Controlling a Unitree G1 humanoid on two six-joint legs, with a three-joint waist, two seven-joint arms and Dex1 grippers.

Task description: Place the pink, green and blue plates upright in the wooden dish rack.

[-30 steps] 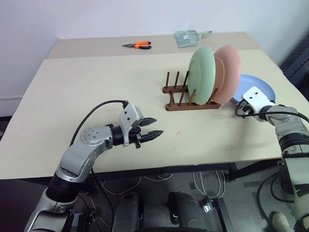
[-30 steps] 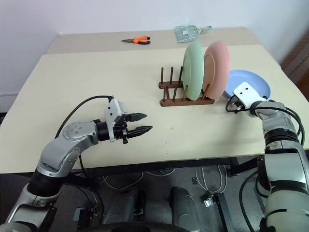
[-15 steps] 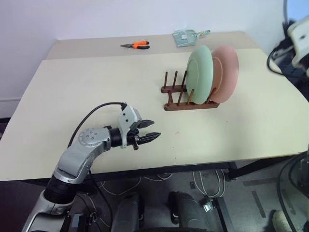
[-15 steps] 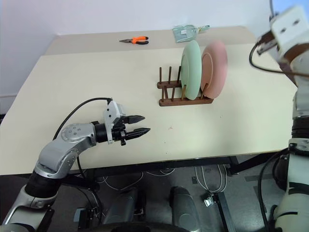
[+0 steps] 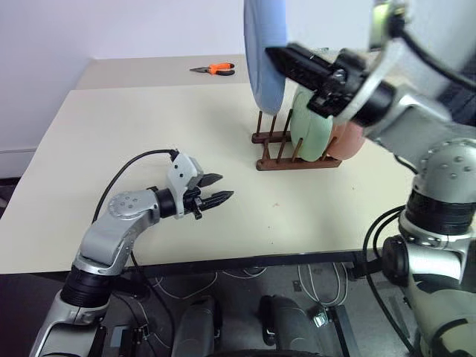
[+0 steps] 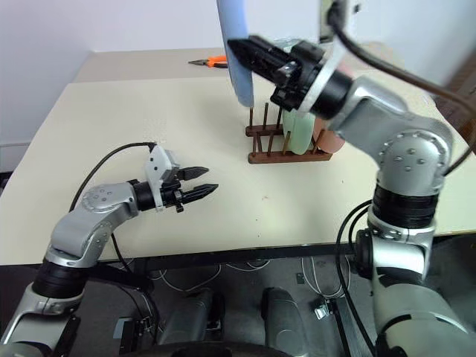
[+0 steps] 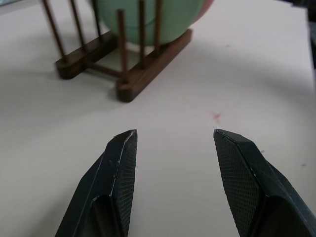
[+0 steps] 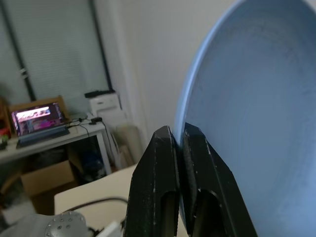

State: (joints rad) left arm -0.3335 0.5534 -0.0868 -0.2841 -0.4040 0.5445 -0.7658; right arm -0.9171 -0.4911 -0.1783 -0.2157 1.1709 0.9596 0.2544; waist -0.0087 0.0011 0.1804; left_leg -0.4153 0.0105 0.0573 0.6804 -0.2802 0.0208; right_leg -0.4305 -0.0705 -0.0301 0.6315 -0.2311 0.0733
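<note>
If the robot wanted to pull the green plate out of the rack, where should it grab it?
Probably the top rim, coming straight down from above. The green plate stands upright on its edge in the wooden rack, so its lower part sits between the pegs. The pink plate stands close to its right. The thin top rim is the free part, easy to pinch left to right.

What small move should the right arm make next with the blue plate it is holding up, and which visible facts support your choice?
Probably lower the blue plate edge-first into a free slot of the wooden dish rack. The right tool is shut on the plate's rim, holding it upright above the rack. The green plate and pink plate already stand in the slots on the robot's right, leaving bare pegs beside the green one.
</note>
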